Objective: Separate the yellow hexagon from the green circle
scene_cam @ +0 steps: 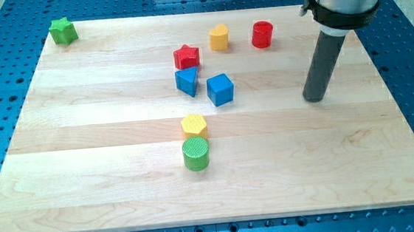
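The yellow hexagon (193, 124) lies near the board's middle, a little toward the view's bottom. The green circle (196, 154) sits right below it, touching or nearly touching it. My tip (314, 99) rests on the board far to the view's right of both blocks, slightly higher in the view than the hexagon. The dark rod rises from it to the grey arm at the view's top right.
A blue cube (220, 90) and a blue triangular block (186, 81) lie above the hexagon. A red star (186, 57), a yellow heart (219, 38) and a red cylinder (262, 34) lie near the top. A green star (63, 31) sits at the top left corner.
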